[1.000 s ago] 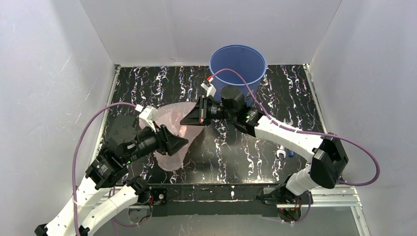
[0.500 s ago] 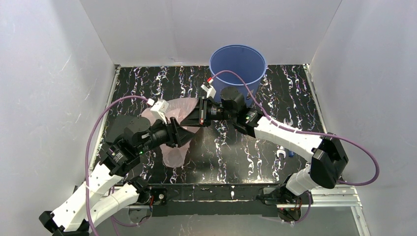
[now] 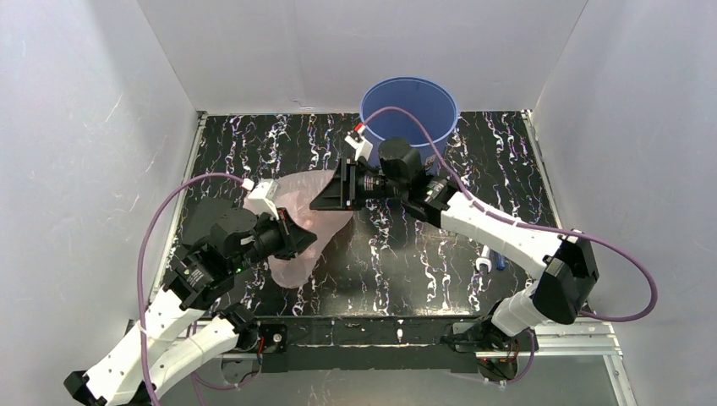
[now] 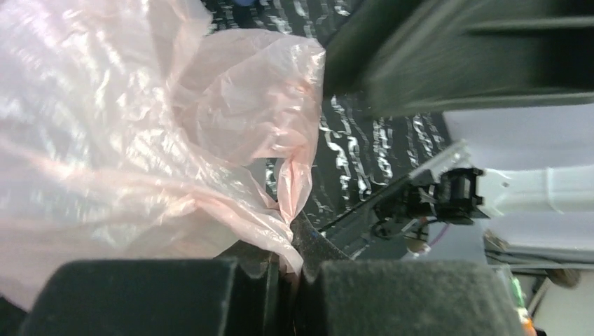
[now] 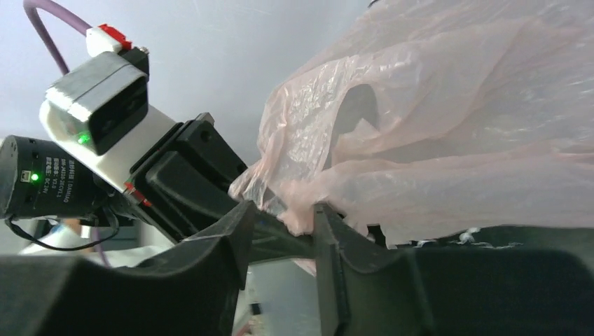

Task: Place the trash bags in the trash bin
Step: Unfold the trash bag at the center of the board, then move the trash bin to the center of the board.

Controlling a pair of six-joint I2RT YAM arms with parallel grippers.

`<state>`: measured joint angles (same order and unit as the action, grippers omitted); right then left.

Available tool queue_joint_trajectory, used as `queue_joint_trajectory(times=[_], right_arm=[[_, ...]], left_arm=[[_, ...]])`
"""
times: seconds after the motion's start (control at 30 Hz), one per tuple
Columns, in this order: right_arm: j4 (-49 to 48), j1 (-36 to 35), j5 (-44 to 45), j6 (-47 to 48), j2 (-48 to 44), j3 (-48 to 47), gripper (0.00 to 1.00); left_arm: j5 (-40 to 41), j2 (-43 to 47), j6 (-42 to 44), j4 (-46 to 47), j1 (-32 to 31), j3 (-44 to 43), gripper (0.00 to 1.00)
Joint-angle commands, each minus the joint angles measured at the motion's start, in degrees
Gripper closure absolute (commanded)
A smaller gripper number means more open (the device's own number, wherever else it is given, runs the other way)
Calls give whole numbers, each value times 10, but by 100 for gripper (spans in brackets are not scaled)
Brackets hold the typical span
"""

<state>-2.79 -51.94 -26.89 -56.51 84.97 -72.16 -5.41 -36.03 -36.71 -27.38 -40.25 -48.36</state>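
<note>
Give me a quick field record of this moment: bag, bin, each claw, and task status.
bag: pale-pink plastic bag held off the table between both arms, left of centre
bin: blue bucket at the far edge, upright; nothing visible inside
left claw: left claw shut on a fold of the bag
right claw: right claw partly open at the bag's edge
other items: a wrench and a blue-handled tool on the table by the right arm
status: bag not yet in the bin

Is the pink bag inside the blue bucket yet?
No, it is out. The pink bag hangs between both grippers over the table, and the blue bucket stands upright behind them with nothing pink in it.
</note>
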Motion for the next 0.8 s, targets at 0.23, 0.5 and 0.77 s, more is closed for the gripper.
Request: queue_joint_trajectory(times=[0.23, 0.5, 0.77], right_arm=[[314, 16, 191, 309, -15, -192, 31], [402, 27, 415, 423, -7, -259, 20], [438, 83, 464, 488, 49, -350, 15]], left_arm=[[169, 24, -14, -185, -1, -68, 100], [164, 19, -10, -189, -1, -94, 100], [160, 12, -11, -188, -1, -98, 100]])
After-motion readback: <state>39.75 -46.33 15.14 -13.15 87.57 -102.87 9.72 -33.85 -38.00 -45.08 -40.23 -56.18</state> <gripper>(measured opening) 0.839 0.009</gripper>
